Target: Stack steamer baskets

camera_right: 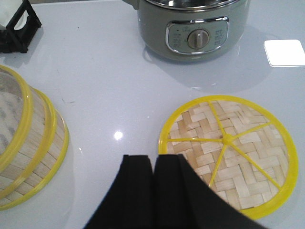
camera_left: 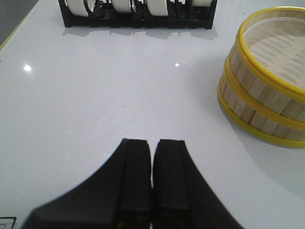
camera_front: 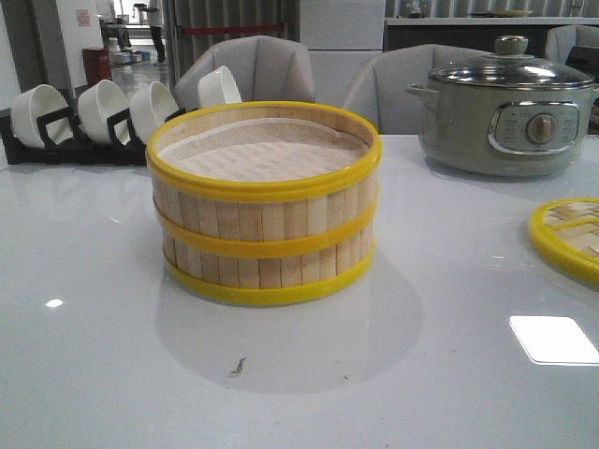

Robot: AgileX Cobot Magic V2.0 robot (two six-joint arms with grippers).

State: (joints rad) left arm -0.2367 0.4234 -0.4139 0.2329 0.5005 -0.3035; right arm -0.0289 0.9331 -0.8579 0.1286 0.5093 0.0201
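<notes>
— Bamboo first: how many steamer baskets (camera_front: 264, 210) do you count?

— I count two, one set squarely on the other near the middle of the white table (camera_front: 103, 374). I see three yellow rims on the stack and a whitish liner in the upper tier.

— And around them?

— One woven lid (camera_right: 228, 155) lies flat to the right, apart from the stack. One grey-green pot (camera_front: 505, 117) stands behind it under a glass cover. Four white bowls (camera_front: 126, 108) tilt in one black rack (camera_front: 56, 150) at the back left.

— Your grippers?

— My left gripper (camera_left: 152, 179) has its two fingers pressed together, gripping nothing, above bare table beside the stack. My right gripper (camera_right: 155, 183) is likewise closed and empty, over the lid's near edge.
</notes>
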